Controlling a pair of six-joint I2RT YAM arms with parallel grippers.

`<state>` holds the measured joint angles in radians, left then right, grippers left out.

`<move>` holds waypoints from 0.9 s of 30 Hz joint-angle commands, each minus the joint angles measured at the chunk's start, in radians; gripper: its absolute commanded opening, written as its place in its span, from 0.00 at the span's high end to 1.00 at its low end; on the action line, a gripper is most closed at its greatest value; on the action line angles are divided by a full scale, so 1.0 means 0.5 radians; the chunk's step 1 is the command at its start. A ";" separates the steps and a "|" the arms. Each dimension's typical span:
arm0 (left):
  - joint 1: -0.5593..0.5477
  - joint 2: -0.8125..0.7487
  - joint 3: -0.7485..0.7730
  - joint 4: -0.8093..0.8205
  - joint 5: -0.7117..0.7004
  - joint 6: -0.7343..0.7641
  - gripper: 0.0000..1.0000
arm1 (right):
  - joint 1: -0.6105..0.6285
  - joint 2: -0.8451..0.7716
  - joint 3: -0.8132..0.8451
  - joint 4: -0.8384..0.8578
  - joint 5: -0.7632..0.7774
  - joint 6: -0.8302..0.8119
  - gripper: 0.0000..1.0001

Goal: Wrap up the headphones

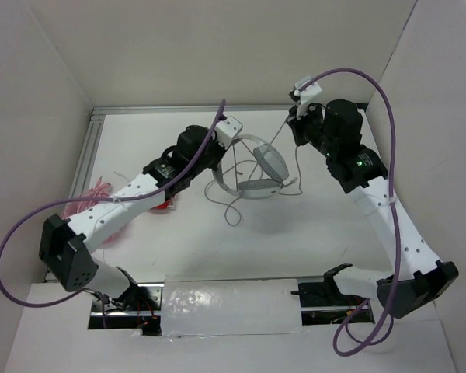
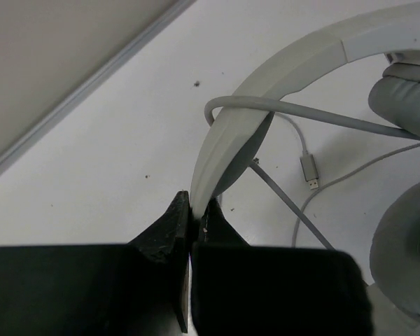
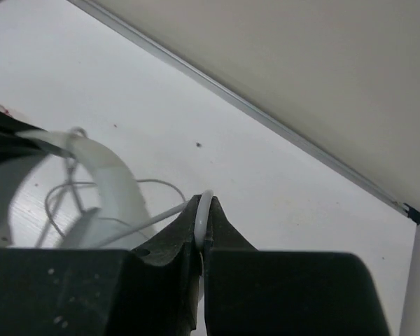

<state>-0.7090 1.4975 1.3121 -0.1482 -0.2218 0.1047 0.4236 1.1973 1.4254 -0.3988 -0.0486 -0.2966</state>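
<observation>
Headphones [image 1: 258, 167] lie mid-surface. Left gripper [image 2: 196, 208] jaws pinch the stiff headband [image 2: 294, 59]; right gripper [image 3: 204, 210] jaws nip the limp cable [image 3: 206, 198]. We judge set light, cable slippery; band safest hold

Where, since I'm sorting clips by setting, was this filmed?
Probably a robotics lab test cell: a white table boxed in by plain white walls, an aluminium rail along its far edge, and a left arm and right arm trailing purple cables, holding the headphones.
</observation>
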 commanded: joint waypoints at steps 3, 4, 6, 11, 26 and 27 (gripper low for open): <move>-0.012 -0.307 -0.127 0.005 0.477 0.336 1.00 | -0.334 -0.091 -0.086 0.420 -0.157 -0.229 1.00; -0.021 -0.368 -0.154 -0.041 0.556 0.394 1.00 | -0.365 -0.090 -0.102 0.429 -0.303 -0.259 1.00; -0.039 -0.418 -0.200 -0.044 0.808 0.450 1.00 | -0.411 -0.069 -0.148 0.460 -0.421 -0.284 1.00; -0.091 -0.461 -0.207 -0.090 1.002 0.487 1.00 | -0.427 0.008 -0.093 0.414 -0.669 -0.272 1.00; -0.101 -0.762 0.474 -0.207 1.281 -0.083 1.00 | -0.476 0.060 -0.571 0.957 -1.209 0.305 1.00; -0.104 -0.746 0.538 -0.210 1.275 -0.111 1.00 | -0.476 0.075 -0.586 0.981 -1.276 0.323 0.99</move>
<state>-0.7414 1.1896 1.4345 -0.3145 0.2661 0.1688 0.2264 1.2152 1.1656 -0.0486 -0.6853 -0.2157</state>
